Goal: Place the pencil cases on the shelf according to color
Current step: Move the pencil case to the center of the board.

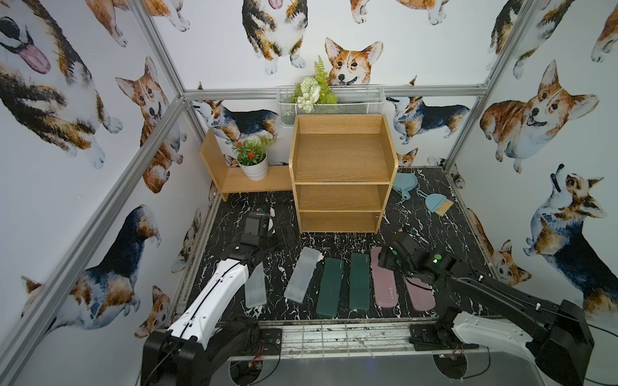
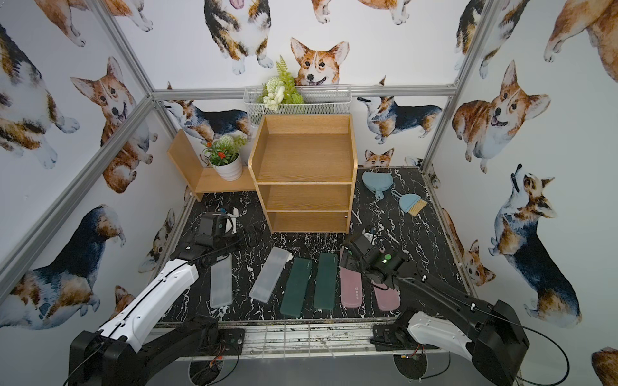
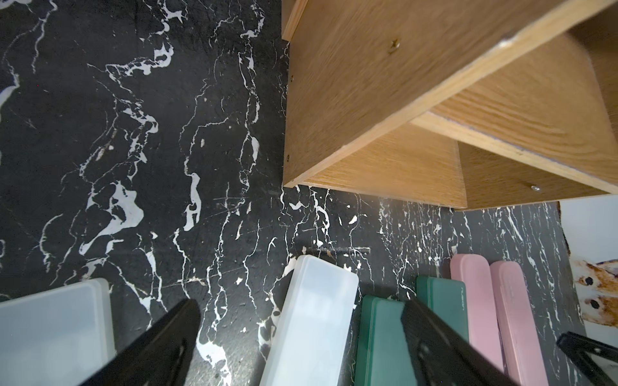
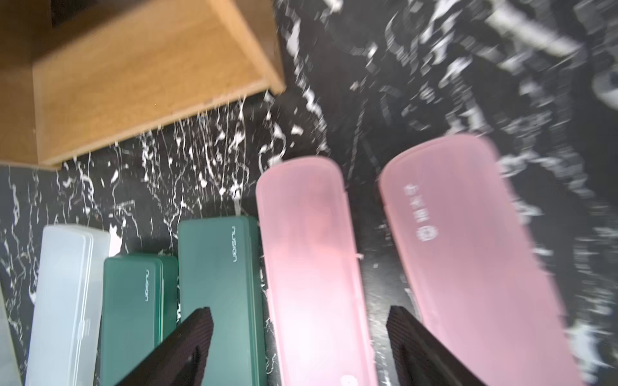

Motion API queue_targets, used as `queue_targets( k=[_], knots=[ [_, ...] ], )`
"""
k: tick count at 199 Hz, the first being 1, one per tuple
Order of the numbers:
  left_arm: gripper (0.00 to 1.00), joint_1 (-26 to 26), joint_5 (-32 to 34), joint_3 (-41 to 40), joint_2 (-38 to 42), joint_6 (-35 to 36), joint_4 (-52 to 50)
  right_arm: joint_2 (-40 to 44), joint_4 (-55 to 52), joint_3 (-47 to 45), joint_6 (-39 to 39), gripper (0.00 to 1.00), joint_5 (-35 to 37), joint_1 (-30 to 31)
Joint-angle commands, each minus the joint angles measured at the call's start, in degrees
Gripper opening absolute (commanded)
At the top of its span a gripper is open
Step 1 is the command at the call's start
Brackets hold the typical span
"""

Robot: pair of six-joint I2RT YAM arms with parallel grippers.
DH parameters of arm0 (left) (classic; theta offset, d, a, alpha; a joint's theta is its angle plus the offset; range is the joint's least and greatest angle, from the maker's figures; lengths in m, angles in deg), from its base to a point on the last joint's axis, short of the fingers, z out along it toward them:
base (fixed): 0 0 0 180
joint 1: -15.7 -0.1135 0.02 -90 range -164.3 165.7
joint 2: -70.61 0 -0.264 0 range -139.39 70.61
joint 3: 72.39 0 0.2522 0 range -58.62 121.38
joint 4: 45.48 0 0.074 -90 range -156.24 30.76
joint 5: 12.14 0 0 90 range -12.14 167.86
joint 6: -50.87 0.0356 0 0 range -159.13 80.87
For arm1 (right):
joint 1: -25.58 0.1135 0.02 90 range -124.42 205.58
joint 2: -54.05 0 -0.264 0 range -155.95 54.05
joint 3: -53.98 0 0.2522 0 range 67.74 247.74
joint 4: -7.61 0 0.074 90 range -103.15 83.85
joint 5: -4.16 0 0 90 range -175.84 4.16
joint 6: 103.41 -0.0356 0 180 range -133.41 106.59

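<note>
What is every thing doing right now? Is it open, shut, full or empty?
shelf: empty on all three levels
pink pencil cases: shut, lying flat
green pencil cases: shut, lying flat
frosted pencil cases: shut, lying flat
left tool: open, holding nothing
right tool: open, holding nothing, above a pink case
potted plant: upright

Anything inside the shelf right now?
Nothing visible: the shelf shows bare wood on its top, middle and bottom levels. The rear of the two lower levels is hidden by boards above.

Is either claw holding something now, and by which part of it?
Nothing is held. The left claw and right claw are open; the right is over a pink pencil case.
</note>
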Motion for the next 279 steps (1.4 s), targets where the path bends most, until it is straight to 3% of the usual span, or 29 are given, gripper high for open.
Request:
queue_targets(
  k=[1,59,102,146,239,279],
  knots=[
    [1.00,0.0,-0.8,-0.1,0.1,0.4,1.3,-1.5,-12.0,0.7,-0.5,0.88,4.8,-1.7],
    [0.99,0.0,-2.3,0.1,-0.2,0.7,2.0,-5.6,-11.2,-5.2,-2.3,0.93,3.9,-3.0],
    [1.00,0.0,-0.7,1.2,-0.8,2.9,0.6,-3.7,-5.9,-9.3,1.9,0.94,0.1,-9.3],
    [0.99,0.0,-1.6,1.2,-1.3,3.0,1.0,-8.1,-0.2,-10.3,5.0,0.93,-3.1,-12.4],
    [0.99,0.0,-1.9,0.9,-1.9,0.5,2.8,-21.2,7.0,-3.0,10.1,0.87,-4.0,-15.1],
    [0.99,0.0,-2.9,1.6,-2.1,0.1,2.1,-17.6,4.0,-2.0,10.8,0.91,-3.7,-15.2]
  ],
)
